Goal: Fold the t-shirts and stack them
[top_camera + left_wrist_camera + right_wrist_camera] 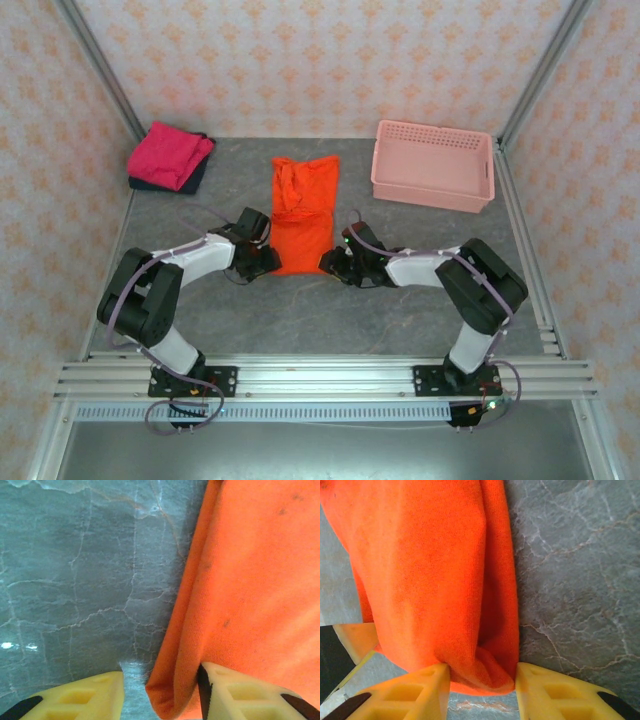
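Note:
The orange t-shirt (304,212) lies folded into a long strip in the middle of the table, lengthwise away from me. My left gripper (262,262) is at its near left corner, open; the rolled orange edge (175,680) sits between the fingers against the right one, with bare table by the left finger (95,692). My right gripper (335,262) is at the near right corner, open, and the bunched orange corner (485,672) fills the gap between its fingers. The magenta-pink t-shirt (170,153) lies folded on the navy-black one (192,182) at the back left.
A pink lattice basket (433,165) stands at the back right. The grey stone-patterned table (400,310) is walled by patterned panels and metal posts on three sides. An aluminium rail (320,378) carrying both arm bases runs along the near edge.

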`<act>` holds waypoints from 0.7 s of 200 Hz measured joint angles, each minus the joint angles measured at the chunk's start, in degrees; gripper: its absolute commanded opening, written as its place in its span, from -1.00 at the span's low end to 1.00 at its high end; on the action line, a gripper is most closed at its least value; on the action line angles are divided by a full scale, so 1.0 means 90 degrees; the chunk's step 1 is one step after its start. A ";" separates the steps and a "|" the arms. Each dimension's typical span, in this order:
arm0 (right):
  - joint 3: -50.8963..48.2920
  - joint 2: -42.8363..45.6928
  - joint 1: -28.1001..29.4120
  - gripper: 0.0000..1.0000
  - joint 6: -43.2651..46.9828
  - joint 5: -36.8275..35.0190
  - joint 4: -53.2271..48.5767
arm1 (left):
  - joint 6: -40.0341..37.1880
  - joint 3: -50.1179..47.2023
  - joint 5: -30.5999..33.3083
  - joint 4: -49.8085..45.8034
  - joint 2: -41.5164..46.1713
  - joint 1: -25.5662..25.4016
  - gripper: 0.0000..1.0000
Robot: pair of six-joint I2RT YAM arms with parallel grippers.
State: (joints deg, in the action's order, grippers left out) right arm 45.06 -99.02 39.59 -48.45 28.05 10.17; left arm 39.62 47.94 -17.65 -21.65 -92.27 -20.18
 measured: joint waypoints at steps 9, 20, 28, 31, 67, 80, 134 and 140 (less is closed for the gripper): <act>-0.0017 0.0039 0.0000 -0.19 0.0002 -0.0024 -0.0015 | 0.0007 0.0000 0.0000 -0.0002 -0.0005 0.0005 -0.17; -0.0063 0.0138 -0.0005 -0.19 0.0005 -0.0073 -0.0049 | 0.0007 -0.0002 0.0000 -0.0002 -0.0005 0.0010 -0.17; -0.0097 0.0228 -0.0015 -0.19 0.0002 -0.0080 -0.0080 | 0.0024 -0.0005 0.0000 -0.0002 -0.0005 0.0010 -0.16; -0.0112 0.0272 -0.0017 -0.19 0.0005 -0.0080 -0.0087 | 0.0029 -0.0005 0.0000 -0.0002 -0.0005 0.0010 -0.16; -0.0206 0.0442 -0.0029 -0.19 0.0000 -0.0080 -0.0083 | 0.0117 -0.0012 -0.0024 0.0012 0.0000 0.0010 -0.08; -0.0206 0.0427 -0.0029 -0.19 0.0000 -0.0070 -0.0073 | 0.0121 -0.0017 -0.0041 0.0032 0.0005 0.0010 -0.09; -0.0153 0.0073 -0.0058 -0.31 -0.0034 0.0010 0.0097 | 0.0126 -0.0049 -0.0044 0.0056 0.0017 0.0010 -0.15; -0.0114 0.0010 -0.0058 -0.35 -0.0027 0.0029 0.0131 | 0.0134 -0.0049 -0.0044 0.0056 0.0019 0.0010 -0.16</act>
State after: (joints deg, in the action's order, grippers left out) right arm 44.03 -98.94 39.07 -48.69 28.32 11.35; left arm 40.82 47.51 -18.04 -21.15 -92.09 -20.10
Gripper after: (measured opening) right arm 0.354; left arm 0.433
